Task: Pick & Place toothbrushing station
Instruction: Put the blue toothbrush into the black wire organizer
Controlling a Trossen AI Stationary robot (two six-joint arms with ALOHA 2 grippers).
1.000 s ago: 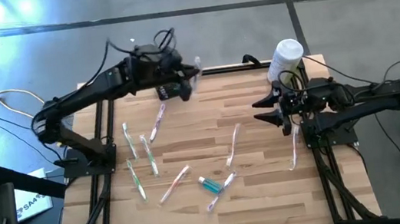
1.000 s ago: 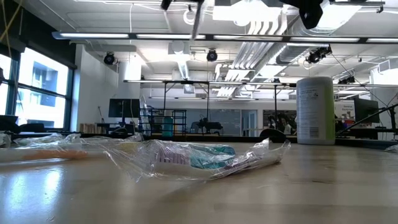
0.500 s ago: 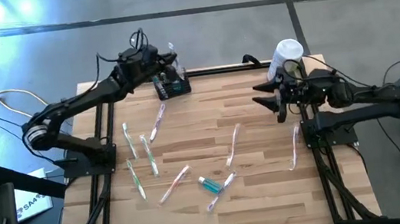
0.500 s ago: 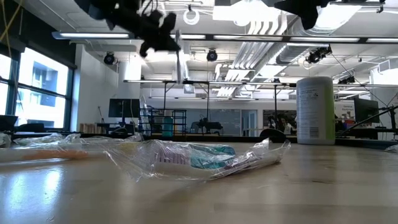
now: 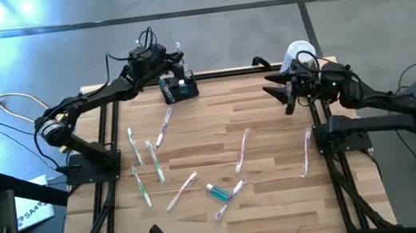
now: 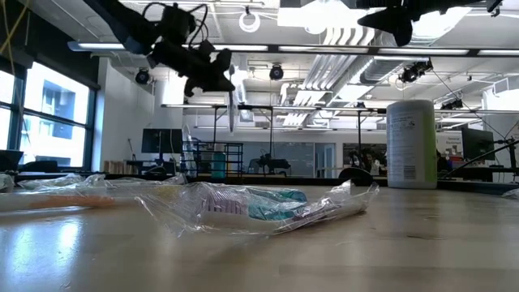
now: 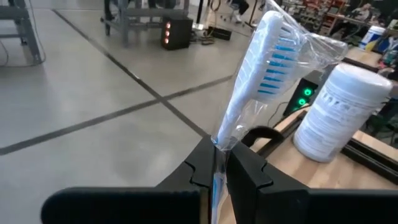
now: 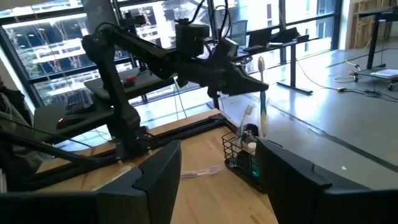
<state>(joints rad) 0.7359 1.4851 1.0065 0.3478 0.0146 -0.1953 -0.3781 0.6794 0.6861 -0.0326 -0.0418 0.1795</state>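
Observation:
The toothbrushing station [image 5: 179, 89], a small black wire rack, stands at the table's far edge; one toothbrush [image 8: 248, 117] stands in it. My left gripper [image 5: 171, 62] hovers just above and beyond the station [image 8: 244, 157], shut on a wrapped toothbrush [image 7: 268, 55] with blue-and-white bristles. That toothbrush [image 6: 233, 104] hangs upright under the gripper [image 6: 217, 71]. My right gripper [image 5: 281, 93] hangs open and empty above the table's far right part, its fingers [image 8: 155, 180] facing the station. My left gripper pinches the wrapped toothbrush's handle just below the head [image 7: 219, 144] between its two fingers. The fingers come at it about level and lie across it. The toothbrush stands upright, head up, and its lower end [image 8: 264, 132] hangs clear above the station.
A tall white cylinder [image 5: 297, 56] stands at the far right corner, beside my right gripper. Several wrapped toothbrushes lie loose on the wooden table, among them one [image 5: 164, 127] near the station, one [image 5: 242, 151] mid-table and one [image 5: 306, 153] at the right edge.
My left gripper has come down and swung toward the table's far left with the toothbrush, stopping just above the station; the toothbrush has stayed upright in its hold. My right gripper has swung toward the far edge, still open.

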